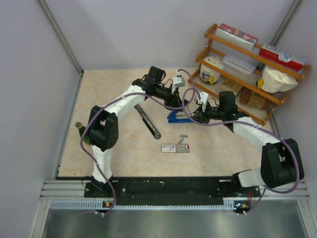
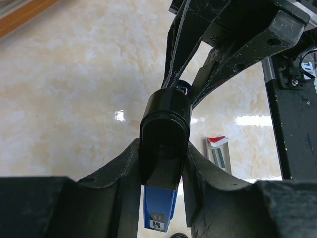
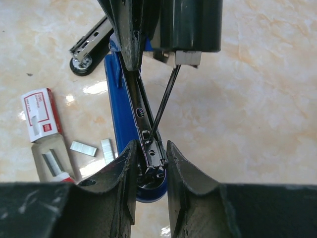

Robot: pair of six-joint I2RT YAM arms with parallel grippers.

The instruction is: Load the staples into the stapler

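While left tool (image 2: 161,168) grips the black cover (image 2: 164,131), right tool (image 3: 148,154) pinches the magazine (image 3: 140,114), blue stapler (image 1: 177,118) lengthwise left-right

Held up over table (image 1: 114,99): blue stapler (image 1: 176,118) mid. On table: long black bar (image 1: 147,121) just L. White staple box (image 1: 169,148) nearer front, grey staples (image 1: 184,148) just behind it. Wooden shelf (image 1: 237,45) back R.

The left arm (image 1: 124,99) and right arm (image 1: 250,130) have white shells and bulky black joint housings, with 1 lilac cable (image 1: 83,143) looping along each. The left gripper (image 2: 162,148) and right gripper (image 3: 150,146) carry thick matte-black fingers (image 3: 119,198), curved inside and faintly scuffed.
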